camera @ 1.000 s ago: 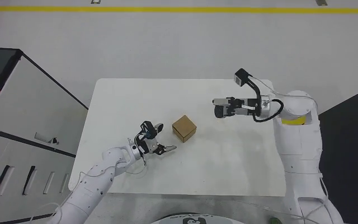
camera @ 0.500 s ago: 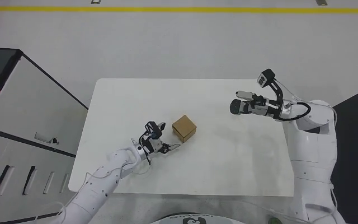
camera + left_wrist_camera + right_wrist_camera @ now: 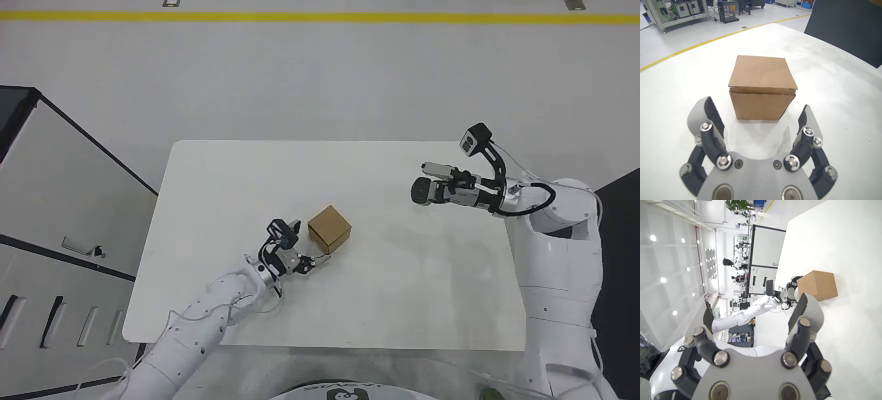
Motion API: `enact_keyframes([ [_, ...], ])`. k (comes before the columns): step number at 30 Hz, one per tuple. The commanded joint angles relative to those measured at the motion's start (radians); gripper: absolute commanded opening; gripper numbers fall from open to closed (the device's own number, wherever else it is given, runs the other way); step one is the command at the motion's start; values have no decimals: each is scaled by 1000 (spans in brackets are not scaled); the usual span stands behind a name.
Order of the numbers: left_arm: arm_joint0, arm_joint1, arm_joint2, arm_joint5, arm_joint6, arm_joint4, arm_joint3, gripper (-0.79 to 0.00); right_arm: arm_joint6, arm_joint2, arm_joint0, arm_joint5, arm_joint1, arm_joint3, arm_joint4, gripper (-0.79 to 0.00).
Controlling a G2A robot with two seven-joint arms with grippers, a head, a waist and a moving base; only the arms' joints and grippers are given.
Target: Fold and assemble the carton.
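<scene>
We are holding the left gripper (image 3: 316,263), fingers wide, just beside the small brown cardboard carton (image 3: 329,228) mid-table (image 3: 420,300), seemingly poised to press or grasp it, while the right gripper (image 3: 418,182), also wide, is waiting well apart.

The carton (image 3: 762,83) was plain brown cardboard, matt and smooth, with a rough, ragged cut edge under its lid flap. The table (image 3: 831,89) beneath the carton was white and smooth, faintly sheened, with dull grey scuffs. Just beside the carton, the left gripper (image 3: 757,106) had brushed silvery metal plates, shiny screws, black plastic links and rough black rubbery pads (image 3: 713,113). Well apart from the carton, the right gripper (image 3: 755,299) looked alike, with ribbed pads.
</scene>
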Motion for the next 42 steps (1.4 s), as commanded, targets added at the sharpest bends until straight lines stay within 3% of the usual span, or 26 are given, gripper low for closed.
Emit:
enact_keyframes([
  [1, -7, -5, 7, 9, -2, -4, -2, 0, 0, 0, 0, 0, 0, 0, 0, 0],
  [25, -98, -57, 66, -21, 59, -25, 149, 0, 0, 0, 0, 0, 0, 0, 0, 0],
  [26, -100, -58, 68, -23, 63, -27, 153, -77, 0, 0, 0, 0, 0, 0, 0, 0],
  [27, -103, -60, 69, -24, 65, -26, 158, -268, 0, 0, 0, 0, 0, 0, 0, 0],
  [28, -104, -61, 70, -26, 68, -27, 162, -403, 0, 0, 0, 0, 0, 0, 0, 0],
  [30, -106, -63, 71, -28, 72, -25, 166, -785, 0, 0, 0, 0, 0, 0, 0, 0],
  [37, -89, -52, 30, -69, 62, -34, 120, -785, 0, 0, 0, 0, 0, 0, 0, 0],
  [42, -26, -19, -51, -141, -21, -55, -30, -785, 0, 0, 0, 0, 0, 0, 0, 0],
])
